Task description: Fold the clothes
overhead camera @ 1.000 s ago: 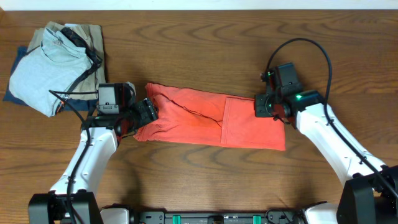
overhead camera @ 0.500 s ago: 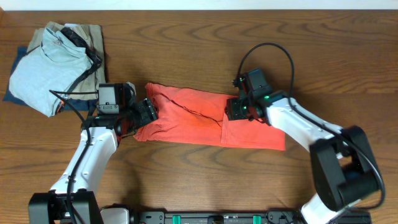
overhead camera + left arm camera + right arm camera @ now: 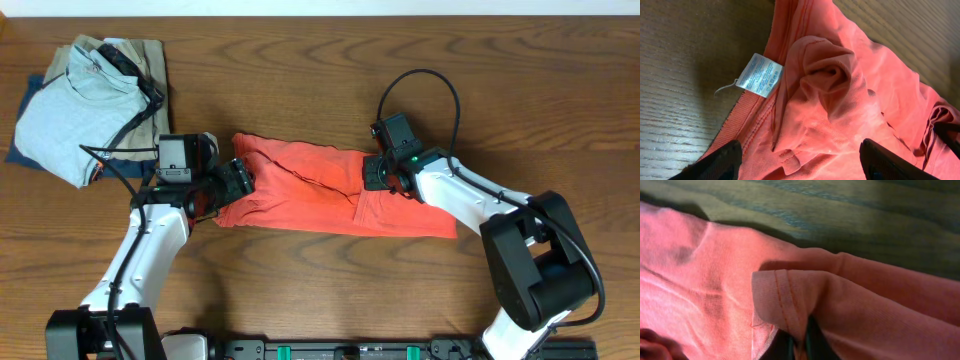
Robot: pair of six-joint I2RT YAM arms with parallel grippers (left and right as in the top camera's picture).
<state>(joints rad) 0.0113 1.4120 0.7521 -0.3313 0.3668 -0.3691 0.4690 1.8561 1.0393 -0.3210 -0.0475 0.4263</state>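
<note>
One coral-red T-shirt (image 3: 340,190) lies as a long, rumpled band on the wooden table (image 3: 320,60), spanning the space between the two grippers. One white care label (image 3: 760,75) shows at the collar seam, just beyond the left fingers (image 3: 715,162).

The left gripper (image 3: 238,180) sits at the band's left end. Its two fingers are spread wide and released, with bunched cloth lying between them.

The right gripper (image 3: 375,175) rests on the upper edge near the band's middle. Its two fingers are clenched on a folded layer of the T-shirt, and one stitched hem (image 3: 780,305) runs up from the pinch.

Right beside the left gripper, at the table's far left corner, is one pile. In it, one light blue shirt (image 3: 70,110) lies partly over one tan garment (image 3: 145,55).
</note>
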